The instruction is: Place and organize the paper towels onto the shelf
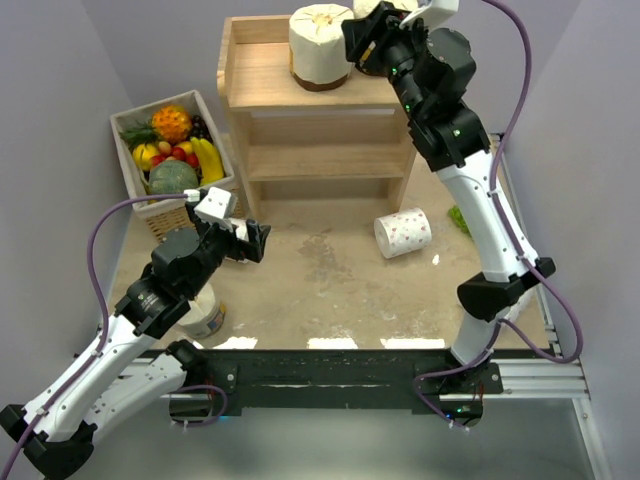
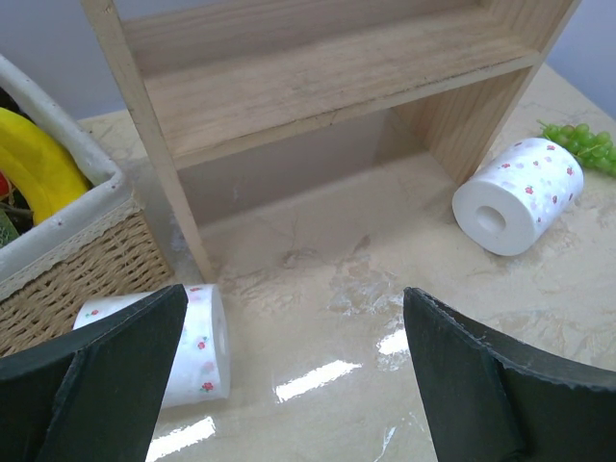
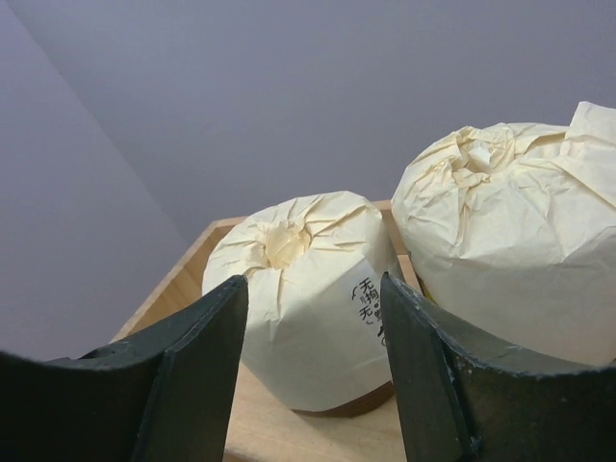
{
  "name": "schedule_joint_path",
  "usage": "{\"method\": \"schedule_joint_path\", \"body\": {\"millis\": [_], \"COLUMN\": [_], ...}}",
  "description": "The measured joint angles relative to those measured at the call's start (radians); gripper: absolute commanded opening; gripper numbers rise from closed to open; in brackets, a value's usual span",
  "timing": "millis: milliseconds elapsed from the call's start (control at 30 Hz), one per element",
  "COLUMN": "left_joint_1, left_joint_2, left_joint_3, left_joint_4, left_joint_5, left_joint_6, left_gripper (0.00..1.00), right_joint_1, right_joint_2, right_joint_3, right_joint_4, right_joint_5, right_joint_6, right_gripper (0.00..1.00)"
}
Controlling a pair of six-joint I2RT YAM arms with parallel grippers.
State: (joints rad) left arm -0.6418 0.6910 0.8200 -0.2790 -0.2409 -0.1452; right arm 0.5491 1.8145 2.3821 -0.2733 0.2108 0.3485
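The wooden shelf [image 1: 262,82] stands at the back of the table. Two cream-wrapped rolls stand on its top board: one [image 1: 318,45] at the middle, one [image 1: 372,8] behind my right gripper. My right gripper [image 1: 352,38] hovers open and empty just right of the middle roll [image 3: 298,289], with the second roll [image 3: 510,241] beside it. A white dotted roll [image 1: 403,232] lies on the table in front of the shelf's right end. Another dotted roll [image 2: 197,346] lies by the basket. My left gripper [image 1: 256,240] is open and empty above the table [image 2: 294,292]. A third cream roll [image 1: 207,315] stands under my left arm.
A wicker fruit basket [image 1: 130,112] stands left of the shelf and shows in the left wrist view [image 2: 67,217]. Green grapes [image 1: 458,218] lie at the right, beyond the dotted roll [image 2: 520,197]. Both lower shelf tiers [image 2: 289,87] hold nothing. Grey walls close in on both sides.
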Motion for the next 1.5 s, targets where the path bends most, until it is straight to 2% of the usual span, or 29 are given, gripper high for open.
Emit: {"method": "schedule_joint_path", "body": {"millis": [200, 300, 633, 833, 1100, 1333, 1433, 1500], "left_joint_1": [0.000, 0.000, 0.000, 0.000, 0.000, 0.000, 0.000, 0.000], "left_joint_2": [0.000, 0.000, -0.020, -0.022, -0.023, 0.027, 0.076, 0.126], "left_joint_3": [0.000, 0.000, 0.000, 0.000, 0.000, 0.001, 0.019, 0.048], "left_joint_4": [0.000, 0.000, -0.003, -0.009, -0.024, -0.049, -0.117, -0.192], "left_joint_5": [-0.009, -0.027, -0.093, -0.122, -0.166, -0.293, -0.380, -0.431], "left_joint_6": [0.000, 0.000, 0.000, -0.001, -0.002, -0.056, -0.132, -0.210], "left_gripper": [1.00, 1.00, 0.99, 0.99, 1.00, 1.00, 0.99, 0.95], "right_joint_1": [0.022, 0.045, 0.096, 0.100, 0.100, 0.100, 0.100, 0.100], "right_joint_2": [-0.066, -0.078, -0.019, 0.029, 0.051, -0.110, -0.238, -0.359], "right_joint_3": [-0.081, -0.121, -0.150, -0.139, -0.142, -0.324, -0.459, -0.600], "right_joint_4": [0.005, 0.018, 0.038, 0.078, 0.079, 0.049, 0.041, 0.055], "right_joint_5": [-0.061, -0.077, -0.088, -0.029, -0.032, -0.103, -0.130, -0.145], "right_joint_6": [-0.009, -0.010, -0.010, -0.026, -0.044, -0.068, -0.078, -0.084], "right_gripper": [0.47, 0.46, 0.46, 0.46, 0.51, 0.59, 0.63, 0.64]}}
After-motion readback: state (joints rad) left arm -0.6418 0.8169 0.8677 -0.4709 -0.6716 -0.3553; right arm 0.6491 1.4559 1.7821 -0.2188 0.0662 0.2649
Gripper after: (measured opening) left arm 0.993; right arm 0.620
